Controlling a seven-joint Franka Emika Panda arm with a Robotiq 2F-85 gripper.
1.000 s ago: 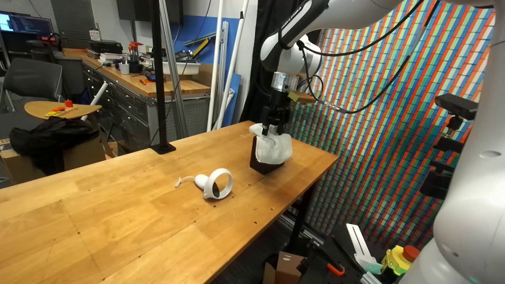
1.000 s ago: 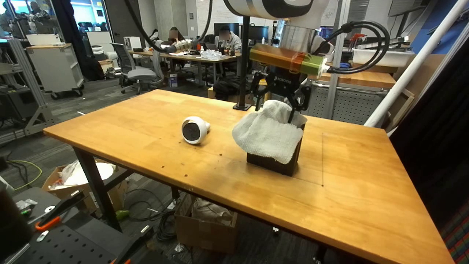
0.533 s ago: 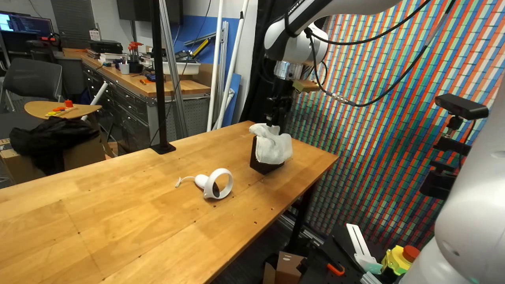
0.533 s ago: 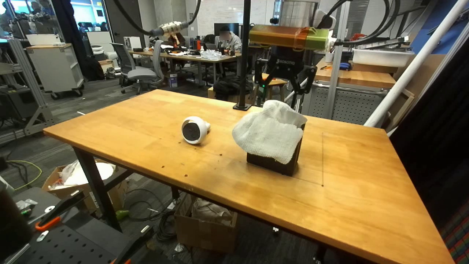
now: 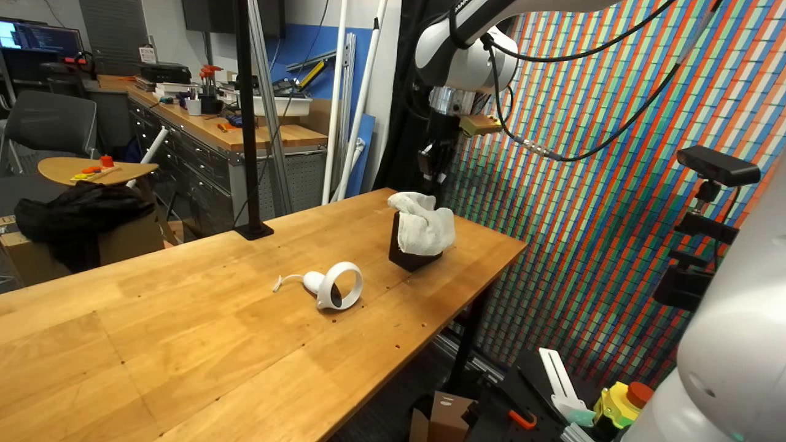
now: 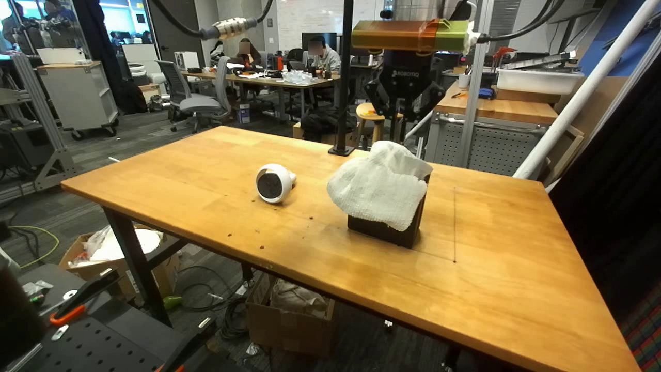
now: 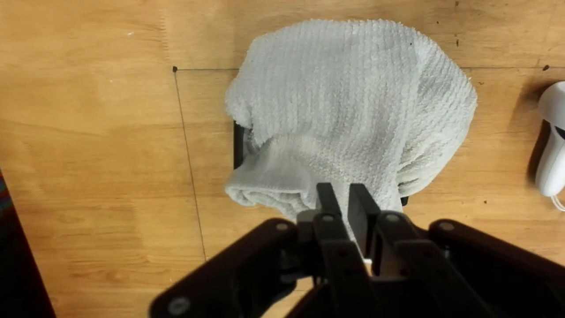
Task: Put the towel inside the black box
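A white towel (image 6: 382, 186) is draped over the top of the black box (image 6: 384, 231), its folds hanging outside the walls in both exterior views. Seen from above in the wrist view, the towel (image 7: 344, 88) hides most of the opening, and only slivers of the black box (image 7: 238, 145) show. How much cloth lies inside is hidden. My gripper (image 7: 340, 190) hovers above the towel, apart from it. A narrow gap separates the fingers, with nothing between them. In an exterior view, the gripper (image 6: 398, 135) points down behind and above the box.
A white ring-shaped controller (image 5: 353, 288) with a short strap lies on the wooden table (image 5: 215, 344) beside the box. A black post (image 5: 249, 153) stands on a base at the table's far edge. A patterned curtain (image 5: 583, 245) hangs beyond the table's end.
My gripper has risen off the towel and moved slightly away from it. Its fingers have come from wide apart to nearly together. The towel and box have stayed in place.
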